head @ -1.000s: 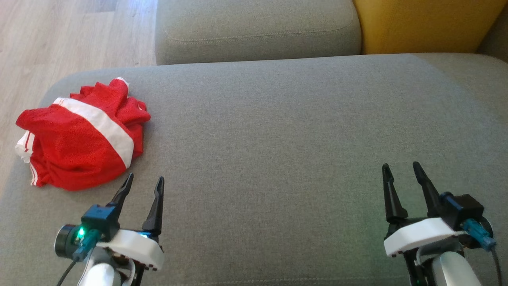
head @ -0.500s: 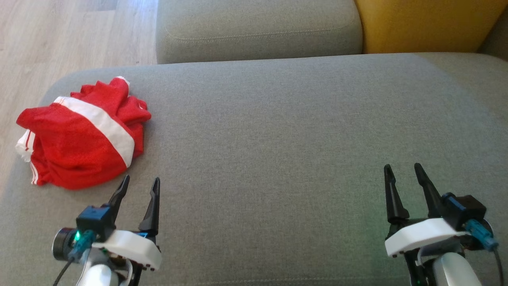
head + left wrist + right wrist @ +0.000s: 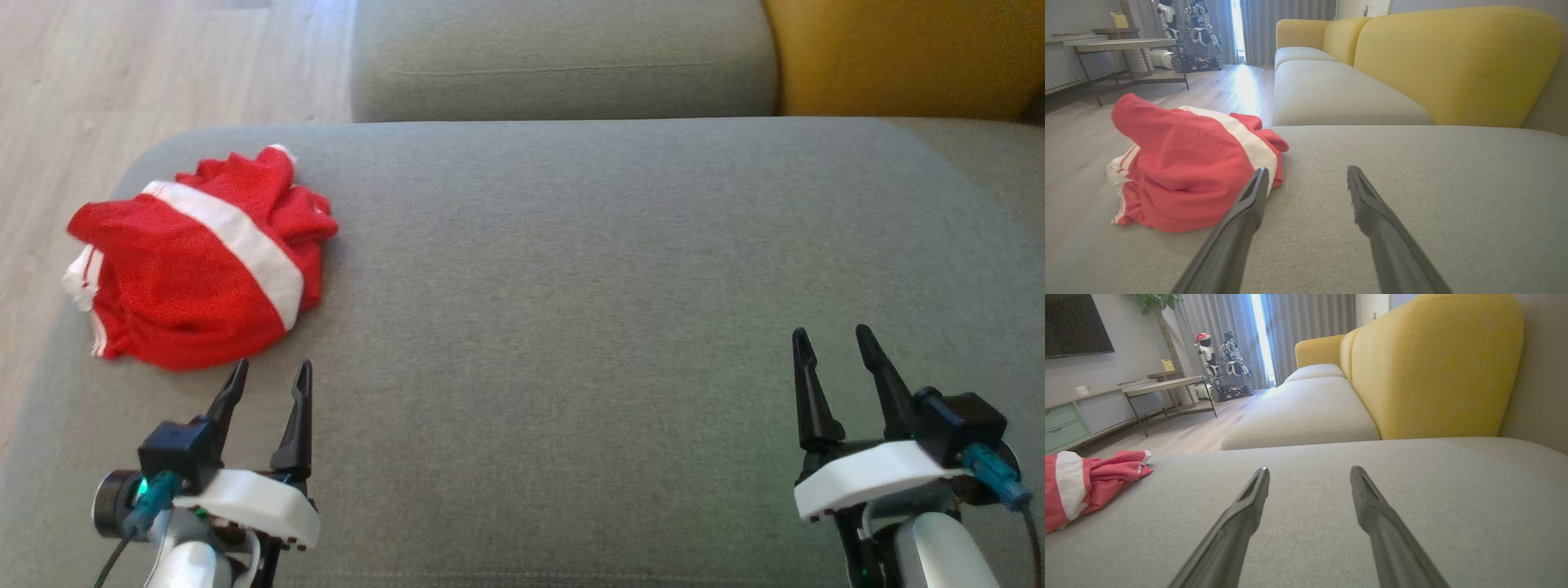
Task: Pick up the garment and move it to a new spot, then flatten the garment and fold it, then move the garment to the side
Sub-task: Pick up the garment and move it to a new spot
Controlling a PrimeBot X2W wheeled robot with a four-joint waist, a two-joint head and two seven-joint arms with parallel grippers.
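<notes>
A wide grey sofa seat (image 3: pixel 588 269) spreads across the head view, with a second grey cushion (image 3: pixel 563 57) beyond it and a yellow backrest (image 3: pixel 898 57) at the far right. Pale wooden floor (image 3: pixel 122 73) runs along the seat's left side. The garment (image 3: pixel 188 278), red with a broad white band and thin white stripes at its edge, lies crumpled in a heap on the far left part of the seat, close to its rounded corner. The left end effector (image 3: pixel 273 364) hovers just beside the heap's near edge, its two dark fingers spread apart and holding nothing. The right end effector (image 3: pixel 831 331) is well apart from the garment, over bare cushion at the lower right, fingers likewise parted and empty.
</notes>
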